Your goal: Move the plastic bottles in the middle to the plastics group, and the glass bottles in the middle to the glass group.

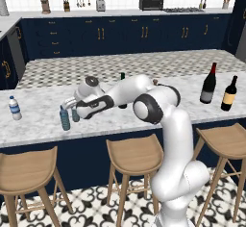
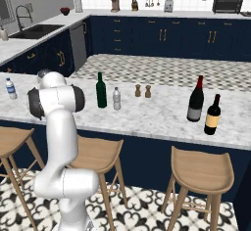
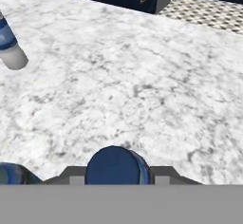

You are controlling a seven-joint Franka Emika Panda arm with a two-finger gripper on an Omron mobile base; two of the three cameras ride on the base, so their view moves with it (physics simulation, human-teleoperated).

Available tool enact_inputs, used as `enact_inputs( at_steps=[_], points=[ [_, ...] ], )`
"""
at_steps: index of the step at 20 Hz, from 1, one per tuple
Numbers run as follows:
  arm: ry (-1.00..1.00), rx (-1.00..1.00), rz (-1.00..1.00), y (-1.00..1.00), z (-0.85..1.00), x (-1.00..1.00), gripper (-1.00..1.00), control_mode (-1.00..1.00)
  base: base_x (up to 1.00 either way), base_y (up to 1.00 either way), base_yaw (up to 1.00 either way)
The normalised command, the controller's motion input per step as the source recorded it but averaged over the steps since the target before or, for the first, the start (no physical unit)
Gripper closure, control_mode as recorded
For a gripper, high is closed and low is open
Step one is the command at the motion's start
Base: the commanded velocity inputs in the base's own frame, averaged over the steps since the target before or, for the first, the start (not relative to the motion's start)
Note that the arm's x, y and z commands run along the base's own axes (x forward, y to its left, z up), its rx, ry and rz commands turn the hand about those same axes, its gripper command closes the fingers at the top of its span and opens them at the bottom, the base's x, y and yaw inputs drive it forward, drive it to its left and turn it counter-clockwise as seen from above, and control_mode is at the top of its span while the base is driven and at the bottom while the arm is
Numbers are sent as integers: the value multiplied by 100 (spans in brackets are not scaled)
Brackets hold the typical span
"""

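Two fingers (image 3: pixel 116 178) clamped round pale blue bottle (image 3: pixel 116 166), marble counter (image 3: pixel 142 90)

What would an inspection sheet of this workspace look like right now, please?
Surface: marble counter, no spills seen.
Job's things: pale blue bottle in the gripper, beside the teal-blue bottle; white blue-banded bottle farther left; green wine bottle and clear bottle side by side mid-counter; grey-labelled wine bottle and yellow-labelled wine bottle at the right.
Clutter: two small shakers behind the clear bottle.
Grippers: gripper closed on the pale blue bottle.
Cables: nothing seen.
Surroundings: wooden stools below the counter; navy cabinets behind.
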Motion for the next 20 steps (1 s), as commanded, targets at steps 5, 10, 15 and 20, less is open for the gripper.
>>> enact_inputs(
  at_steps=[5, 10, 15, 20],
  points=[
    [0, 0, 0, -9, -16, 4, 100, -100, 0, 0, 0],
    [0, 0, 0, -15, -12, -16, -100, -100, 0, 0, 0],
    [0, 0, 0, -9, 0, -8, -100, -100, 0, 0, 0],
    [0, 5, 0, -2, 20, 0, -100, -100, 0, 0, 0]
  ],
)
